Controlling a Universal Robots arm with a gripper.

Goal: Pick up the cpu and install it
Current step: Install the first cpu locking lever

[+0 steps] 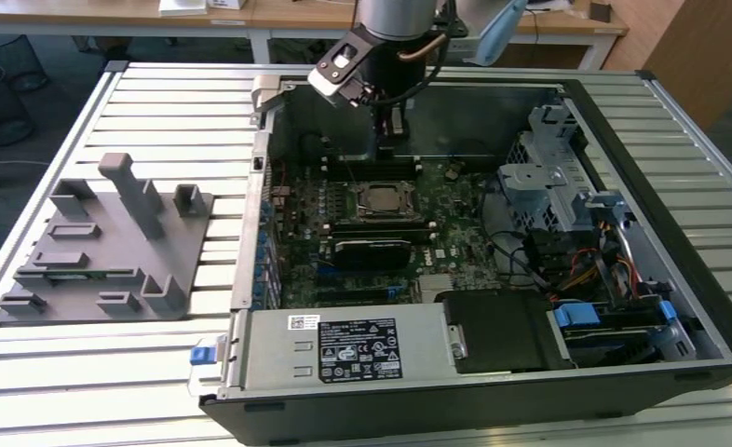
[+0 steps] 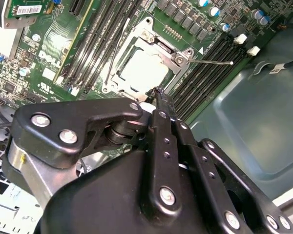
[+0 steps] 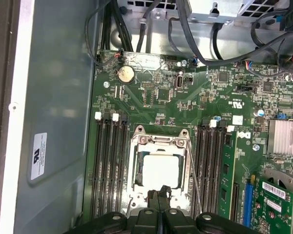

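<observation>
The end effector [image 3: 161,197] hung inside the opened computer case [image 1: 664,130], its two black fingers [image 2: 162,105] pressed together with no gap between them and nothing held. In both wrist views the closed tips stood just at the edge of the socket frame [image 3: 158,141], above the board and near the cpu without visibly touching it. In the exterior view the end effector [image 1: 388,147] sat over the memory slots [image 1: 372,170] just beyond the socket.

The cpu [image 3: 160,170] lay flat in the socket on the green motherboard [image 3: 151,87], inside the metal frame. It was a small square with a pale, dull silvery top and a lighter rim; it appeared the same in the second wrist view [image 2: 142,68] and in the exterior view [image 1: 379,199]. A thin wire lever [image 2: 212,61] stuck out beside the frame. The grey fixture tray [image 1: 105,244] stood on the slatted tabletop [image 1: 117,363], well apart from the case.
</observation>
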